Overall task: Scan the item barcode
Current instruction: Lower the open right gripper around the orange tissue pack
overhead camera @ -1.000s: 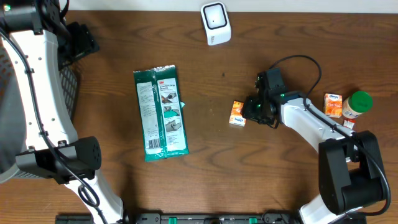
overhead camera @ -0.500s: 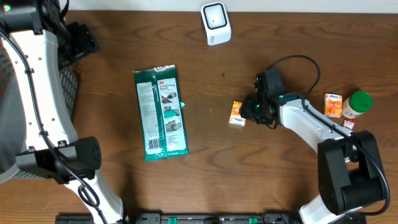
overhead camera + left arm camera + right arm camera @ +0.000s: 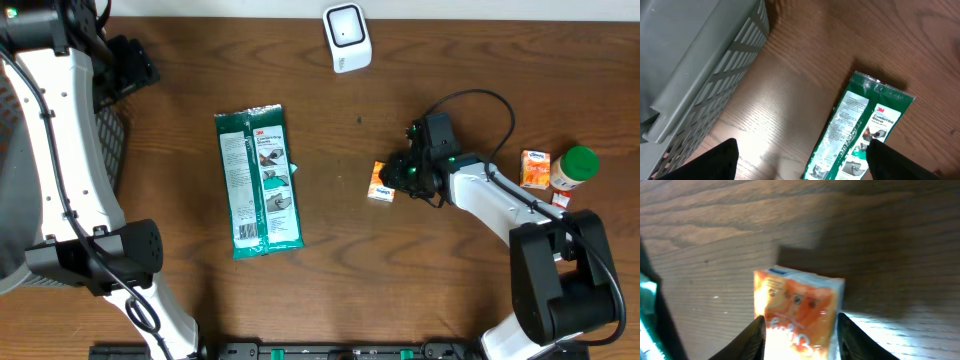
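Far left, a grey slatted basket (image 3: 700, 60) borders the wooden table (image 3: 330, 280); the left gripper (image 3: 802, 145) hangs above it with its jaws spread wide and nothing between them. Next lies a flat green glove package (image 3: 258, 180), then, at the far edge, the white scanner (image 3: 346, 37). Right of centre rests the item, a small orange pack (image 3: 797, 305), lying on the table well apart from the scanner. The right gripper (image 3: 800, 321) straddles it, one finger close against each long side; whether they press or merely flank cannot be told. The pack looks light, with a soft wrapper likely to dent and slip, so a gentle hold across its narrow width, leaving the printed faces exposed, seems best. Far right stand a second orange pack (image 3: 536, 168) and a green-lidded jar (image 3: 576, 167).
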`<state>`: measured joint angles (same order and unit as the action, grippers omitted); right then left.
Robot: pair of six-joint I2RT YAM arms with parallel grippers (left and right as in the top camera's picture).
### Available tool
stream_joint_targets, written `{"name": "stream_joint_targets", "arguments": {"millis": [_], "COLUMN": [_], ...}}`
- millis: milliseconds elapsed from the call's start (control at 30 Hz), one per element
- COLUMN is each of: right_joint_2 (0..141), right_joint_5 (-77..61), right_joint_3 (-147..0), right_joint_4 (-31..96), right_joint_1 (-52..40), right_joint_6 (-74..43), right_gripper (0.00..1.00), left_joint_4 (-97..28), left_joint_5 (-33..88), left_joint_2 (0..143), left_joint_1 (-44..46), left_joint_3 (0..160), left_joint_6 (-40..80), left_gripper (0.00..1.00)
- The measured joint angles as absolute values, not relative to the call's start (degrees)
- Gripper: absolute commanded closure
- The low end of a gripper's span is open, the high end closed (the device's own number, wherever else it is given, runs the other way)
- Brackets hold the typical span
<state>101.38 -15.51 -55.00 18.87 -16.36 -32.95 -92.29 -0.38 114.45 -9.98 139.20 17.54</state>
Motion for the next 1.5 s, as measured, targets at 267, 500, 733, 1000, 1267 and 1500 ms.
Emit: {"name": "stream_joint_targets", "arguments": {"millis": [267, 500, 733, 1000, 1267, 1500], "right_joint_2": [101.2, 100.4, 100.4, 99.4, 98.3, 98.3], "right_joint_5": [-17.6, -18.2, -18.6, -21.4, -22.2, -20.4], "right_joint_3": [-55.0, -55.0, -55.0, -55.0, -55.0, -54.5], "right_joint_4": [18.8, 20.5, 20.7, 21.9, 22.0, 21.9], "right_joint_1": [-16.1, -15.6, -15.4, -13.0, -12.2, -12.4], "right_joint_6": [-33.1, -33.0, -32.8, -32.7, -31.8, -31.4], "right_gripper": [0.53, 0.53, 0.53, 0.50, 0.55, 0.61], "left_joint_4": [-92.3, -92.3, -92.3, -92.3, -92.3, -92.3], "left_joint_5": [-0.4, -0.4, -0.4, -0.4, -0.4, -0.4], "left_joint_2": [114.5, 114.5, 114.5, 114.5, 114.5, 114.5], "left_joint_1": [-10.0, -10.0, -10.0, -10.0, -10.0, -10.0], "left_joint_3": [139.2, 139.2, 139.2, 139.2, 139.2, 139.2], "left_joint_6": [17.5, 17.5, 17.5, 17.5, 17.5, 17.5], "left_gripper": [0.18, 0.18, 0.18, 0.17, 0.18, 0.18]}}
